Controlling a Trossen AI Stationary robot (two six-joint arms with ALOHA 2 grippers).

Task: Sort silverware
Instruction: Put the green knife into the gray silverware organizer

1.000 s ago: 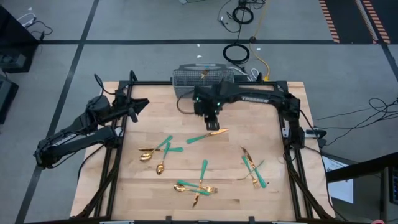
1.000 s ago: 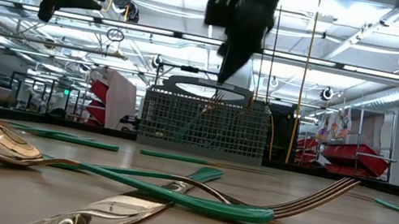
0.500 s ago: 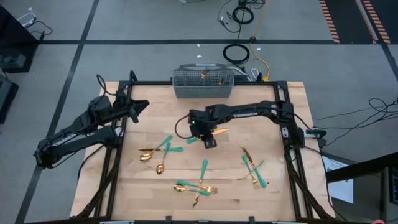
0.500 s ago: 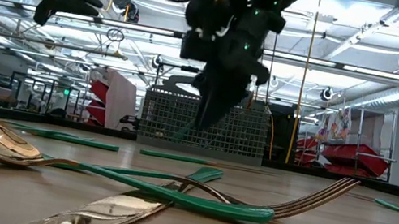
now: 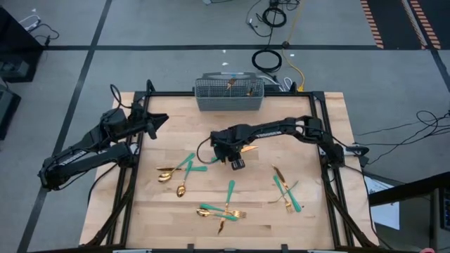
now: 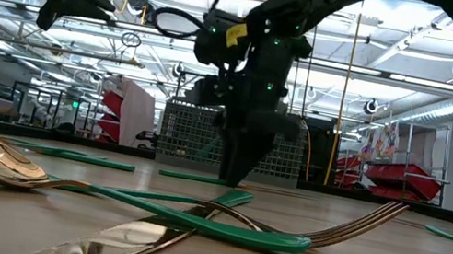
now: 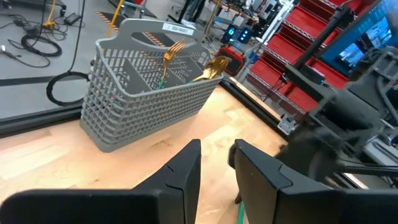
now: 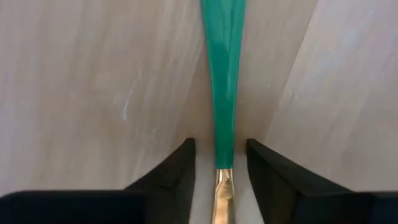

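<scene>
My right gripper (image 8: 219, 163) points down at the middle of the table (image 5: 169, 133), open. Its fingers stand on either side of one piece of silverware (image 8: 222, 74), where the teal handle meets the gold neck; a thin gap shows on each side. That piece (image 5: 247, 148) lies flat on the wood. In the low view the right gripper (image 6: 234, 177) reaches almost down to the tabletop. My left gripper (image 5: 163, 117) hovers at the table's far left, open with nothing between its fingers (image 7: 186, 177). More silverware lies scattered on the near half (image 5: 179, 172).
A grey mesh basket (image 5: 229, 93) stands at the far edge, with a fork and a spoon upright in it (image 7: 186, 59). Loose pieces lie left of centre, near the front edge (image 5: 221, 209), at the right (image 5: 287, 191), and one alone (image 5: 230, 190).
My right gripper has come down from in front of the basket toward the near edge and now stands low over the piece in the middle, straddling it. It has also rolled a little. The silverware has not moved.
</scene>
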